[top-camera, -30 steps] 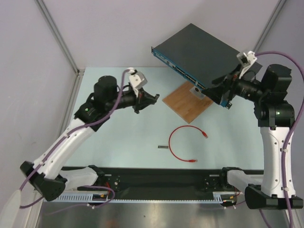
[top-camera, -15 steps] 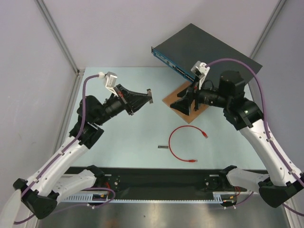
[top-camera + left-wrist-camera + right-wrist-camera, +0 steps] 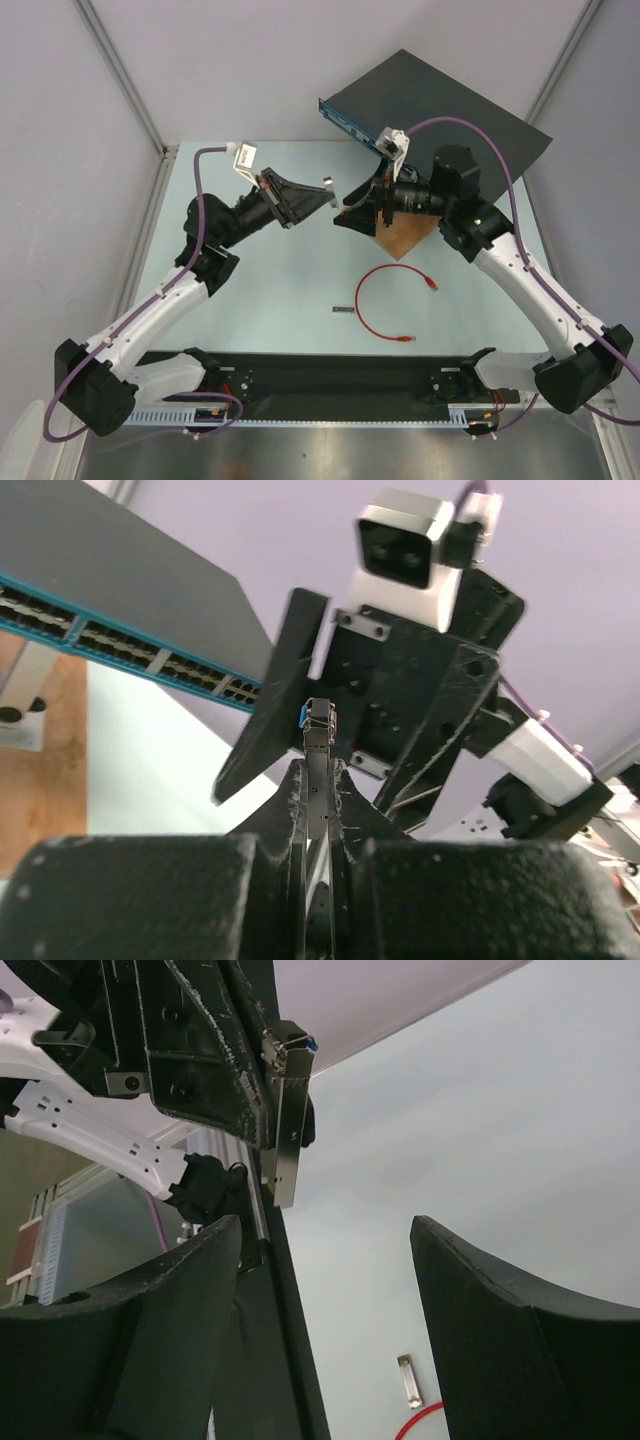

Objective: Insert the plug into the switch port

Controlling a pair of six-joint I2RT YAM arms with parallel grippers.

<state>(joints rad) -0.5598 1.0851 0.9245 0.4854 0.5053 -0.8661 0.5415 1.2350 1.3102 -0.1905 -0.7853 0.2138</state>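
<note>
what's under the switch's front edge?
A wooden board with a white stand rising to the switch. In the top view the right pincer and wrist cover much of the board; further back cannot be seen.

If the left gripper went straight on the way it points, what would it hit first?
Probably the right gripper, open and facing it just ahead. The plug the left gripper holds would touch first, though depth is unclear.

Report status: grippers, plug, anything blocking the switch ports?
Left gripper shut on plug, mid-air. Right gripper open, empty, facing it. Plug not yet at switch; right gripper directly ahead of it, red cable lying on table.
</note>
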